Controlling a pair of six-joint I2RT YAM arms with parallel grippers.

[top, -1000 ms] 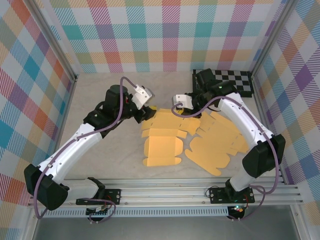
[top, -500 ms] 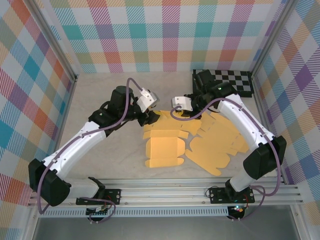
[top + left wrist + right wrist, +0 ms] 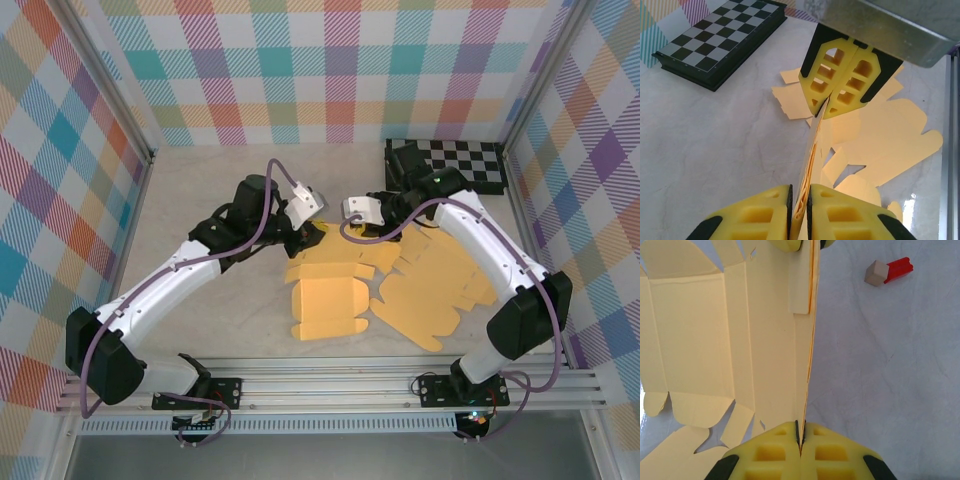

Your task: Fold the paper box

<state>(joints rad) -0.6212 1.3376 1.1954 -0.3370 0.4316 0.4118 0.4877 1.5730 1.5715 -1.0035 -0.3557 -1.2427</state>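
Fingers on both arms are at one raised flap [image 3: 813, 145] of the paper box [image 3: 335, 295]: left fingers [image 3: 762, 212] still part open around one end, right fingers [image 3: 772, 452] pinched shut on the other. The rest of the box lies flat in the middle of the bench [image 3: 200, 190], just beside loose blanks [image 3: 440, 290] on its right. Best to shut the left fingers, then swing both wrists together about the crease, flap taut, so it folds square.

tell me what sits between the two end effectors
A raised edge of the yellow box runs from the left end effector to the right end effector, the right one pinching it, the left still part open around it, seen edge-on in the left wrist view.
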